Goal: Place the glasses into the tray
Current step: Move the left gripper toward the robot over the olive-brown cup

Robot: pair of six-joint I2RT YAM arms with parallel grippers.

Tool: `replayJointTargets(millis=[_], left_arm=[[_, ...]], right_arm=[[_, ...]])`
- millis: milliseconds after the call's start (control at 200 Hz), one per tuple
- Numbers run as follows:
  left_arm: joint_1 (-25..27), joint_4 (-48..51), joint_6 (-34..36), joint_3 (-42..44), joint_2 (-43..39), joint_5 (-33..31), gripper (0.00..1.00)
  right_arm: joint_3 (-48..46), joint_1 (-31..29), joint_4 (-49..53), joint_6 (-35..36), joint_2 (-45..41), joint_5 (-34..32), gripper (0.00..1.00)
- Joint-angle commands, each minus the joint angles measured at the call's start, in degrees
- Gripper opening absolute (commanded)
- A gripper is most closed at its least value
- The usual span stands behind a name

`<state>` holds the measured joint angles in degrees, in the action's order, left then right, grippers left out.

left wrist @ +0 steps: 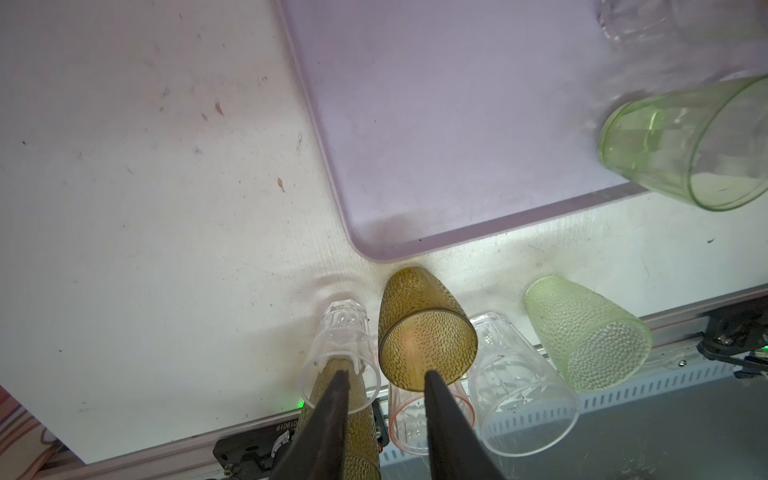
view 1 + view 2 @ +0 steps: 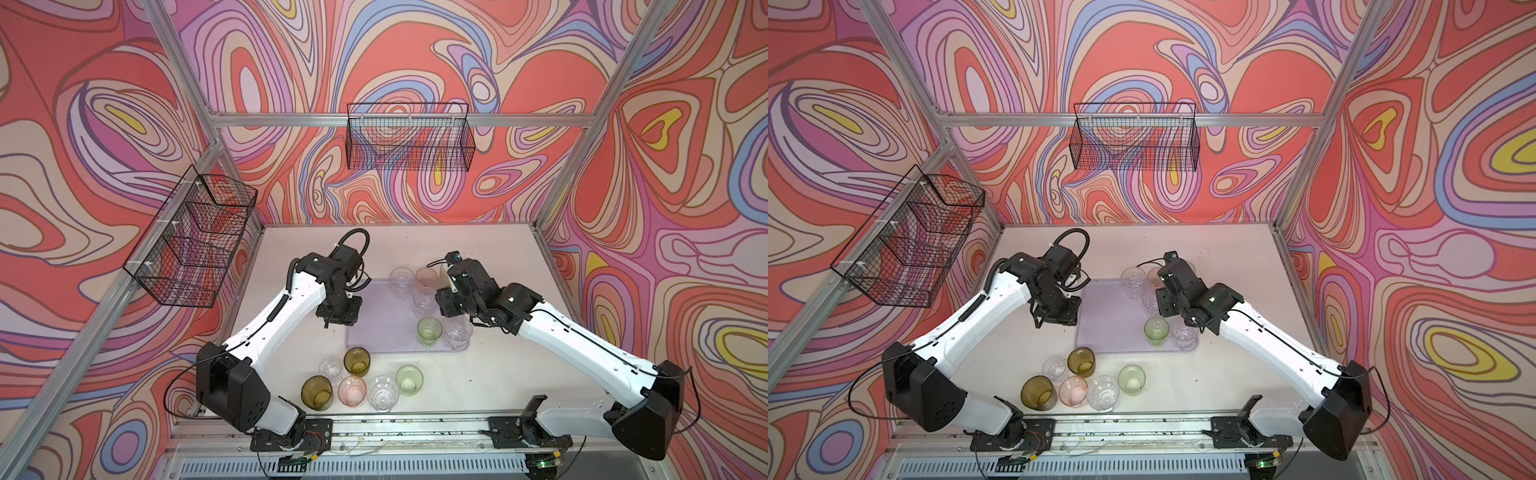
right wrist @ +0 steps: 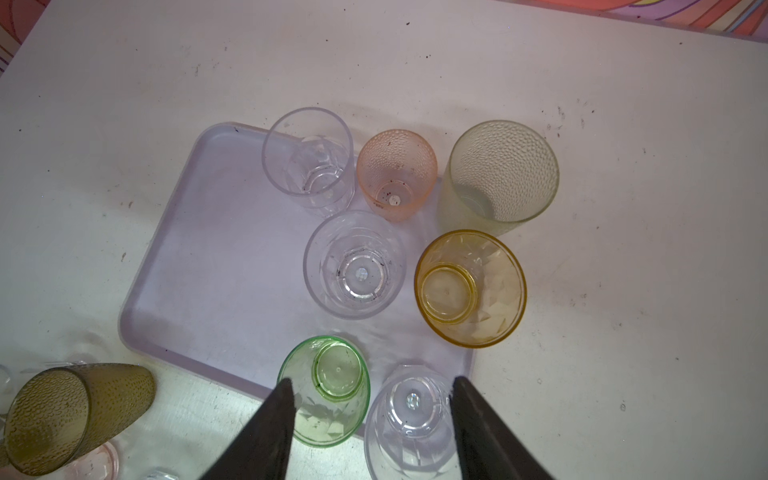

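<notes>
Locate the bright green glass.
In both top views the bright green glass stands in the tray near its front rim, right of centre, with a clear glass just to its right.

Top views, both: right arm (image 2: 490, 299) covers the yellow glass (image 3: 471, 288); tall pale glass (image 2: 443, 277) shows as a sliver only.

Left wrist view: green glass (image 1: 685, 145) cut by the edge. Back clear glass (image 1: 648, 20) blurred, mostly out of frame. Pink glass (image 1: 409, 419) half behind brown glass (image 1: 424, 328) and left gripper (image 1: 386, 372).

Right wrist view: front clear glass (image 3: 411, 424) cut off below, rim partly behind right gripper (image 3: 372, 379).
</notes>
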<state>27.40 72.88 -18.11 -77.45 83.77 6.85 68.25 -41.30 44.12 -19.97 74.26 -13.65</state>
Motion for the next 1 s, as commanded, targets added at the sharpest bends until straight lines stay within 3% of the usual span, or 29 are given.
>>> replayJointTargets(millis=[0, 486, 992], left_arm=[[-0.22, 1.76, -2.20, 3.35, -2.89, 1.62, 0.35], [-0.20, -3.48, -7.34, 14.74, -6.91, 5.71, 0.35], [-0.15, -8.74, -7.59, 18.29, -3.99, 5.58, 0.29]], right_arm=[[1.10, 0.27, -1.22, 0.54, 0.64, 0.69, 0.62], [1.62, 0.21, -1.28, 0.20, 0.95, 1.26, 0.62], [1.99, 0.24, -0.80, 0.21, 1.42, 0.91, 0.62]])
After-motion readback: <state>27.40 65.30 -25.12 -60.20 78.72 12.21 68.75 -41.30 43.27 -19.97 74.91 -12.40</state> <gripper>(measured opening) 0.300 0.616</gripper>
